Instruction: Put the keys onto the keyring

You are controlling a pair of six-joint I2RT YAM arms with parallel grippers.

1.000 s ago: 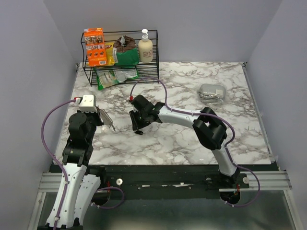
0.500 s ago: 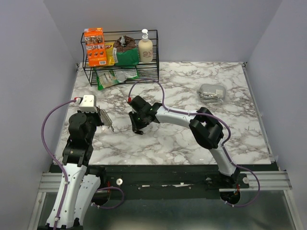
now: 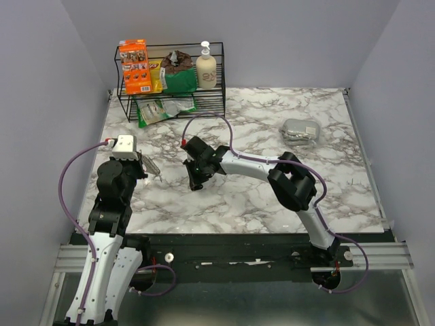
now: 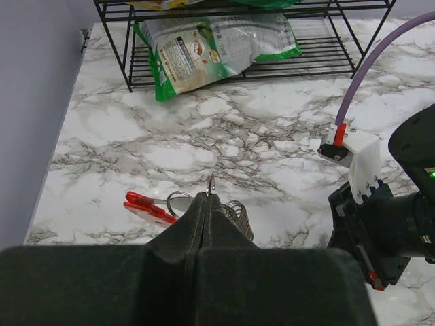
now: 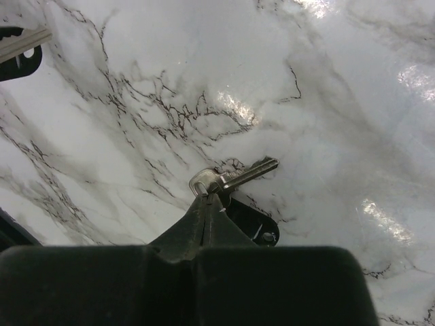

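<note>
From above, the left gripper (image 3: pixel 145 165) is hovering over the table (image 3: pixel 258 197) with the keyring (image 3: pixel 153 167) showing as a small metal glint just past its fingertips. The right gripper (image 3: pixel 196 182) is reaching across toward it and tipping down close to the marble, well apart from the ring. Its key is too small to make out from here. In the left wrist view, the fingers are pressing flat together with no gap, pinching the thin wire loop (image 4: pixel 211 184) that is sticking up just beyond their tips. The red side (image 4: pixel 145 207) is hanging out to the left of the fingers and the gray ridged side (image 4: pixel 238 214) to the right. Holding it by the loop is probably meant to keep that loop steady and exposed as a target for threading. The right arm's wrist is filling the space to the right of the fingers, facing in. In the right wrist view, the fingers are likewise clamping tight, gripping a silver key (image 5: pixel 238 176) by its round head right at their tips, so the blade is pointing away up and to the right over the marble. A black piece (image 5: pixel 252 221) is lying on the marble just by the fingertips, and I cannot tell how it is joined to the key. Gripping the head is leaving little of its hole free, which could make threading awkward. The key is not yet on the ring.
</note>
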